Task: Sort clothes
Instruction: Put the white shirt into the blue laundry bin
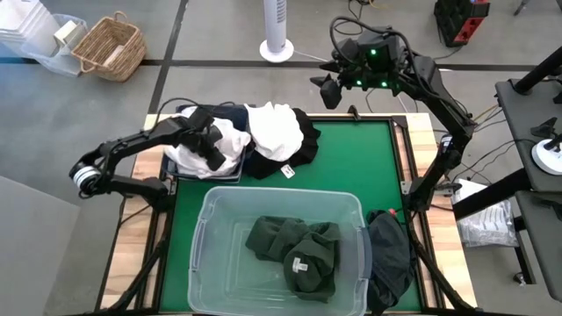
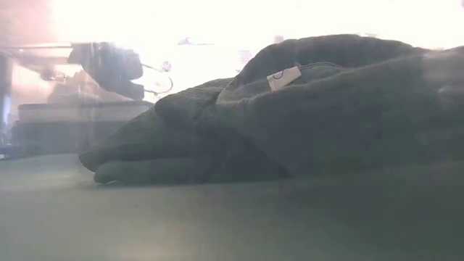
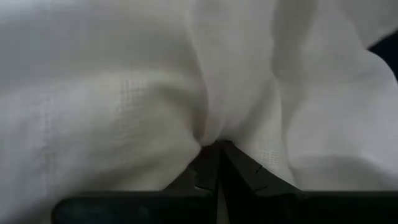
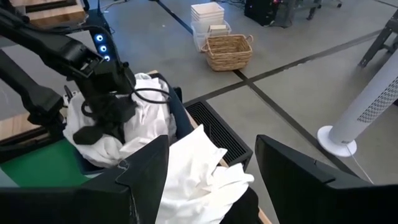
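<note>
Your left gripper (image 1: 213, 149) sits at about ten o'clock on the table, down on the white garment (image 1: 268, 130) heaped over the navy bin (image 1: 204, 172). In the left wrist view its jaws are pressed together with a fold of that white cloth (image 3: 205, 93) pinched between the tips. Your right gripper (image 1: 331, 88) waits high past the far edge at about one o'clock, its jaws spread and holding nothing.

The main risk is the pinch itself. You hold only a small fold, so a quick lift may let the cloth slide out and drop back on the heap.

The second risk is dragging. The white pieces lie touching a black garment (image 1: 294, 151) with a small tag (image 1: 287, 171), so a lift could pull that dark piece along or tip it onto the green mat (image 1: 369, 167).

Dark green clothes (image 1: 296, 251) already lie in the clear tub (image 1: 204, 230) at six o'clock, and another dark piece (image 1: 389, 254) hangs just beside the tub at about four o'clock. If you swing low across, trailing cloth may catch the tub rim.
</note>
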Robot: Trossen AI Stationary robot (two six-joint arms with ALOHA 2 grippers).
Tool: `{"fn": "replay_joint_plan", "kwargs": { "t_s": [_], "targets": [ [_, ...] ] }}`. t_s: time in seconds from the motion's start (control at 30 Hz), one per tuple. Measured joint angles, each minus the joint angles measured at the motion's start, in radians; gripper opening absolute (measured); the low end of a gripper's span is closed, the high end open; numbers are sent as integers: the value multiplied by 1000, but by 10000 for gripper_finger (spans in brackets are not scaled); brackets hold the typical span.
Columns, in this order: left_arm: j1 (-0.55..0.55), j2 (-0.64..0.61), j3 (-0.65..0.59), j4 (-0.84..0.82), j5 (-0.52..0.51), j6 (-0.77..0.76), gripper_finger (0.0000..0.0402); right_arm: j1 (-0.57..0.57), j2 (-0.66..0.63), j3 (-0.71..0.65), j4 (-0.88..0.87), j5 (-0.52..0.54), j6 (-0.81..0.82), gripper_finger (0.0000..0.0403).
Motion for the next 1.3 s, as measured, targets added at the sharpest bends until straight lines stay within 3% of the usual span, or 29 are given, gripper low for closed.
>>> {"fn": "replay_joint_plan", "kwargs": {
  "t_s": [0.5, 0.9, 1.07, 1.3],
  "targets": [
    [0, 243, 5, 167, -16, -21, 0, 0, 0, -45, -1, 0, 21, 232],
    [1, 271, -30, 267, 6, -21, 0, 0, 0, -51, 0, 0, 27, 240],
    [-8, 187, 12, 215, -8, -24, 0, 0, 0, -51, 0, 0, 26, 234],
    [-3, 120, 163, -63, -35, 21, 0, 0, 0, -51, 1, 0, 18, 239]
  ]
}}
